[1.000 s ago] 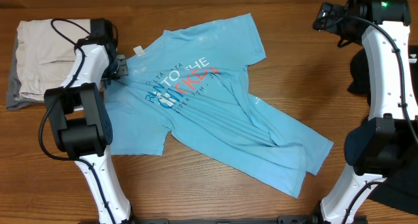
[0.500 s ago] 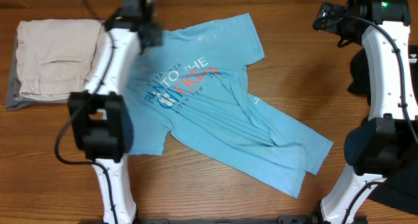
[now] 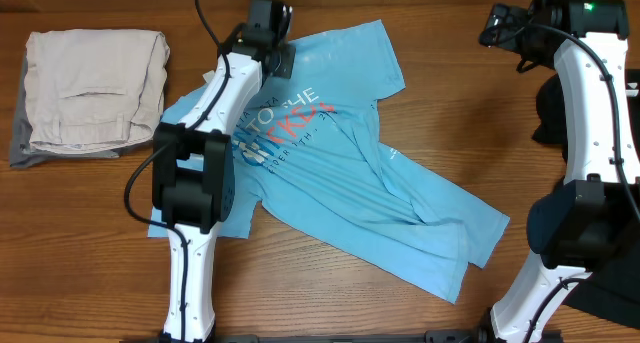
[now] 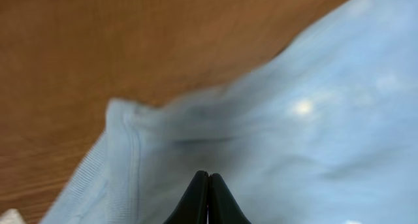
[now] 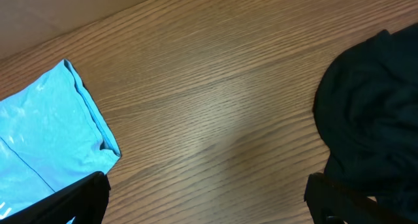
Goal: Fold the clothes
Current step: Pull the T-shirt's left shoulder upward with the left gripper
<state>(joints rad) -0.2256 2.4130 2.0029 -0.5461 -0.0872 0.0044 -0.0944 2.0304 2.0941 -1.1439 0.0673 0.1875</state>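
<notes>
Left wrist: left jaws pressed together over the T-shirt [image 4: 313, 132]; right jaws spread wide.

Overhead: fixed, high, straight down on wood surface [image 3: 450, 103]; T-shirt [image 3: 400, 203], both arms in frame. Left wrist: very near, blurred, looks past closed left pincer [image 4: 208, 185] onto T-shirt edge. Right wrist: farther off, looks down on bare wood, T-shirt corner left, dark cloth [image 5: 372, 113] right. All three views share T-shirt.

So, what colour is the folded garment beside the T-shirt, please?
The folded garment is beige, clearest in the overhead view.
</notes>
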